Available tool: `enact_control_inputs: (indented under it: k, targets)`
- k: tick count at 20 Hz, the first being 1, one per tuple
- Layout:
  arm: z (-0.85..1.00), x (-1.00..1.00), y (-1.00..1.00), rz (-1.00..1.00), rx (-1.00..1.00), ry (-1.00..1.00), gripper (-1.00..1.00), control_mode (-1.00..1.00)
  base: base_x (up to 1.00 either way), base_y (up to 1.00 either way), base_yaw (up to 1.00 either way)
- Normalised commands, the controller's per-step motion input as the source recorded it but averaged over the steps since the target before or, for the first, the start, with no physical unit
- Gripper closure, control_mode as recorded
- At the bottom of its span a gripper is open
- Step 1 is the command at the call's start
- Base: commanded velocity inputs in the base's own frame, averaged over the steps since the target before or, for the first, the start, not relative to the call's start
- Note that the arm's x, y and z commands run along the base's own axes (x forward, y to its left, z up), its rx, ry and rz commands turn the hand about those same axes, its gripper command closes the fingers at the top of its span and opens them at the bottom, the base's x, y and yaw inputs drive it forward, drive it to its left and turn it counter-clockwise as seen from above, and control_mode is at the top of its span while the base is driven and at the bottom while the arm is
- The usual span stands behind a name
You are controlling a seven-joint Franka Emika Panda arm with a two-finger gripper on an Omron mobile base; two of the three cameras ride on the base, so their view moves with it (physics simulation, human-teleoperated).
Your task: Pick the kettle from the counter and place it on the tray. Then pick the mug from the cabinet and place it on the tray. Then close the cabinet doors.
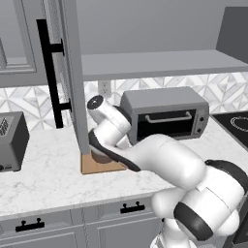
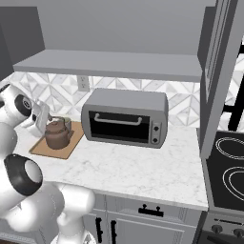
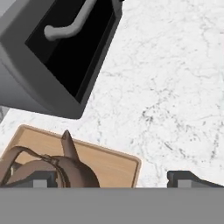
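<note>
Fingertips (image 3: 188, 178) of the gripper (image 3: 113, 180) stand wide apart at the hand view's bottom edge, empty. Beneath them the kettle (image 3: 48, 170) sits on the tray (image 3: 111, 166), lower left, apparently just delivered; the mug seems next.

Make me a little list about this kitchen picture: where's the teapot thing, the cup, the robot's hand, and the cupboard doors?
kettle: squat brown kettle with thin wire handle stands on the tray
tray: flat light-brown wooden board on the white marble-look counter, left of the grey toaster oven
mug: not in view
gripper: two-finger gripper open, low over the tray, one finger tip each side of the kettle's spout end
cabinet doors: tall grey doors with black bar handles, both open
step left: close the doors
</note>
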Motion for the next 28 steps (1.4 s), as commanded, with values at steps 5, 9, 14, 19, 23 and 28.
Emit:
enact_control_inputs:
  k: [5,9,14,19,23,28]
  targets:
    - [0.21,-0.61,-0.23,0.00,0.01,-0.05,-1.00,-1.00,0.00,0.00,0.00]
    - [0.22,-0.76,-0.11,0.00,0.00,-0.18,-1.00,-1.00,0.00,0.00,0.00]
    - [0.08,-0.62,0.01,0.00,-0.07,-0.22,-1.00,-1.00,0.00,0.00,0.00]
    - [-0.15,-0.03,0.00,0.00,-0.15,0.00,-1.00,-1.00,0.00,0.00,0.00]
    - [-0.03,-0.21,0.00,0.00,-0.16,-0.04,-1.00,-1.00,0.00,0.00,0.00]
    - [0.00,-0.24,0.04,-0.01,-0.24,-0.03,-1.00,-1.00,0.00,0.00,0.00]
